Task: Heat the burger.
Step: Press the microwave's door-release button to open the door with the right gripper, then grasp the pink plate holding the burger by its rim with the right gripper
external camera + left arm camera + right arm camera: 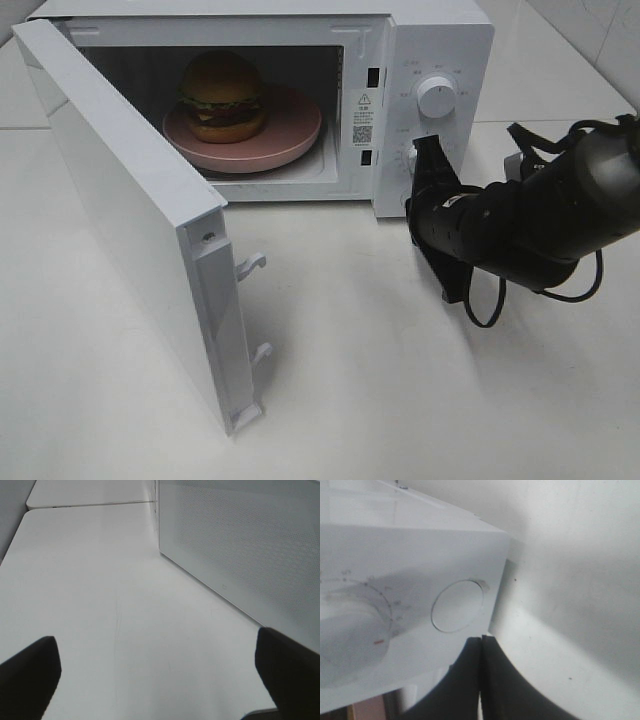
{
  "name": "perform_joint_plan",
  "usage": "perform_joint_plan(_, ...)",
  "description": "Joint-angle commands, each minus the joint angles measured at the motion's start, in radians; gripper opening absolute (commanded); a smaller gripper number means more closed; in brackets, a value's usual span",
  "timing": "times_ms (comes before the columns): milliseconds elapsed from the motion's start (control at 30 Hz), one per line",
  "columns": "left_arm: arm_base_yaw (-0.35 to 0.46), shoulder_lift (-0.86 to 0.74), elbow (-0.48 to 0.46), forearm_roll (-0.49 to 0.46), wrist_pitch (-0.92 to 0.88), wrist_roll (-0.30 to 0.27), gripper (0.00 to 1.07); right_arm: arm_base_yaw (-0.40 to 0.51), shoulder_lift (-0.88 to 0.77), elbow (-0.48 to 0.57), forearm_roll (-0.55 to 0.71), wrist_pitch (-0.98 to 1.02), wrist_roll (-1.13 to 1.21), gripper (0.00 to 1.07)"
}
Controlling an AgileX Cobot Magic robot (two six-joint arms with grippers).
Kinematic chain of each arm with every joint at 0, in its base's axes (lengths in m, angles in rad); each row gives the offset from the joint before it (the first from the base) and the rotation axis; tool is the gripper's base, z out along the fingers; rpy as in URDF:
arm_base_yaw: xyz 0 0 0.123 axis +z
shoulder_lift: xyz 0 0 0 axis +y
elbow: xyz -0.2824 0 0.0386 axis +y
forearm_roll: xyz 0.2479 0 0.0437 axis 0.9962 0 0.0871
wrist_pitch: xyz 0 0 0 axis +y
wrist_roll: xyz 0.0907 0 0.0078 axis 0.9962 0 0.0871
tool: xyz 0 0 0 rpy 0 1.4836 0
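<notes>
Sitting inside the open microwave (pixel 440 40), the burger (pixel 222 95) rests on a round pink plate (pixel 290 140) in the middle of the cooking chamber, bun on top, with lettuce and a dark patty showing at its side. The door (pixel 120 220) stands swung wide toward the left of the high view, its latch hooks pointing out over the white table (pixel 400 380).

The right gripper (pixel 428 150) is clenched, its 2 black fingers (pixel 505 685) pressed flat together with nothing between them. It is at the control panel on the microwave's right side, below the upper knob (pixel 436 98), with its tips just beside a round button (pixel 457 606) that lies next to a dial (pixel 347 630). Whether the tips touch the panel cannot be told.

The left gripper (pixel 156 642) is out of the high view. Its wrist camera shows it released and empty, 2 dark fingers spread far apart above the table, near a white dotted panel (pixel 240 555).
</notes>
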Motion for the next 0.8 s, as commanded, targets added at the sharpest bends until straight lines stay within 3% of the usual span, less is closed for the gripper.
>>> perform_joint_plan(33, 0.002, -0.016, 0.003, -0.008, -0.002, 0.001, 0.98, -0.006, -0.039, 0.026, -0.037, 0.031, -0.075, 0.00)
perform_joint_plan(267, 0.002, -0.016, 0.003, -0.008, -0.002, 0.001, 0.98, -0.007, -0.146, 0.056, -0.173, 0.210, -0.297, 0.00)
perform_joint_plan(800, 0.002, -0.016, 0.003, -0.008, -0.002, 0.001, 0.98, -0.007, -0.325, 0.056, -0.177, 0.604, -0.909, 0.00)
